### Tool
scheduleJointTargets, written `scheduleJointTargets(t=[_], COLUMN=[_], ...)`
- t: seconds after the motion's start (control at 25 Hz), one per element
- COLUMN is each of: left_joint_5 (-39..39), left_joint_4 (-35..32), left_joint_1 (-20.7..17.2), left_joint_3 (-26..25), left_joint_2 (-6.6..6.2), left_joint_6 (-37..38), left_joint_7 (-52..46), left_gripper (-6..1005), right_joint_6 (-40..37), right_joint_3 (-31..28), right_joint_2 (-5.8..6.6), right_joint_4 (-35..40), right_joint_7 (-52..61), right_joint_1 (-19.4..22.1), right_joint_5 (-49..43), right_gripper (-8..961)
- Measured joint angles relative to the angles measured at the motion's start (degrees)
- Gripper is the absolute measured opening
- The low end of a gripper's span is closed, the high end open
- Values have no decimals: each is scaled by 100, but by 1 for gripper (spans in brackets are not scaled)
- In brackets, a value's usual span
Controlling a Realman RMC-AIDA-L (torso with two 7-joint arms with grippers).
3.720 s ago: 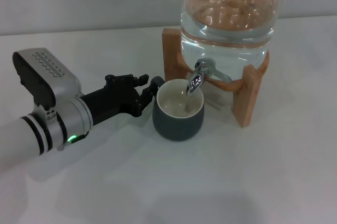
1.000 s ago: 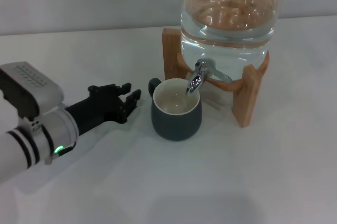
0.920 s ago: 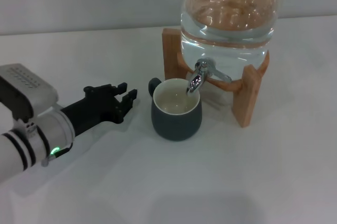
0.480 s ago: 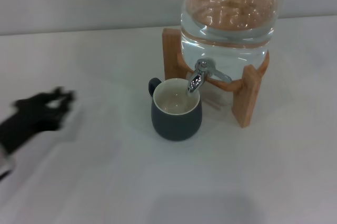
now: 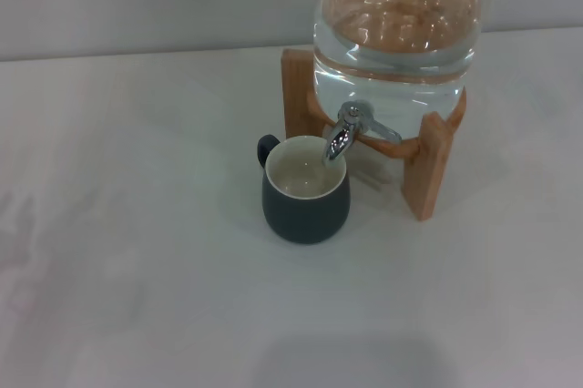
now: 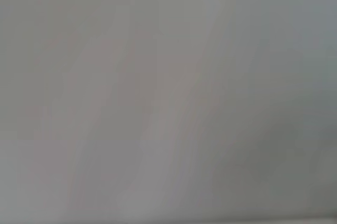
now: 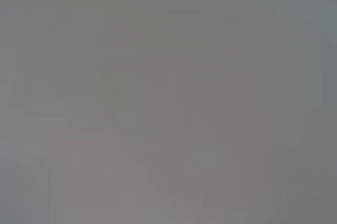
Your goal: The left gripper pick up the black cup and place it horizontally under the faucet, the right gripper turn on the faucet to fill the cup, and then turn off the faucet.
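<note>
Bench (image 5: pixel 137 297), white and bare in the foreground, runs the full width of the head view, and neither of my arms appears on it. My left gripper is out of every view, so I cannot tell whether it is wide or narrow; the same holds for my right gripper. Both wrist views show only a flat grey blur with nothing to make out.

Further in, near the middle, the black cup (image 5: pixel 306 201) stands upright on the bench, with its cream inside facing up and its small handle toward my left. The spout of the faucet (image 5: pixel 339 140) hangs just over the cup's far rim, so the cup seems to be in place for filling. I cannot tell whether there is any water in it.

Behind the cup, a glass jar (image 5: pixel 397 28) of water sits in a wooden stand (image 5: pixel 426 169); the top of the jar is cut off by the frame edge.

I judge the placing step done and the faucet step next. That calls for my right gripper to come in from my right side, reach the short lever on top of the faucet without knocking the cup or the stand, and turn it. No stream of water is visible at the spout.
</note>
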State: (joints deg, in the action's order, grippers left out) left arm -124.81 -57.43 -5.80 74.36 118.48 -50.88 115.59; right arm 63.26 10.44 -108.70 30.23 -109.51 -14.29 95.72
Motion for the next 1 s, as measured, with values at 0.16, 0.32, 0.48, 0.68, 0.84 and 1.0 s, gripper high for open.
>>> scheduleJointTargets(t=[0.16, 0.32, 0.48, 0.68, 0.84, 1.0], left_joint_5=[585, 830, 945, 963, 1060, 1310], left_joint_4=[311, 549, 669, 732, 698, 676], left_joint_1=[461, 802, 945, 1040, 1068, 1112], left_joint_3=[-180, -256, -371, -534, -695, -862], left_joint_2=[51, 42, 50, 44, 35, 40], left_joint_6=[64, 102, 133, 323, 426, 581], left_joint_7=[-241, -320, -335, -395, -504, -690], left_gripper=[257, 257, 257, 257, 257, 257], right_joint_6=[346, 1082, 1938, 3077, 3661, 3744], right_joint_3=[1, 1, 8, 75, 451, 1206], right_joint_2=[-61, -70, -72, -32, -19, -132], right_joint_4=[641, 1187, 1434, 1599, 1761, 1987], right_joint_7=[644, 1278, 1615, 2068, 2384, 2680], right_joint_1=[123, 361, 586, 682, 625, 556], right_joint_5=[-927, -1369, -1434, -1573, -1650, -1670], right_gripper=[844, 844, 843, 843, 843, 843])
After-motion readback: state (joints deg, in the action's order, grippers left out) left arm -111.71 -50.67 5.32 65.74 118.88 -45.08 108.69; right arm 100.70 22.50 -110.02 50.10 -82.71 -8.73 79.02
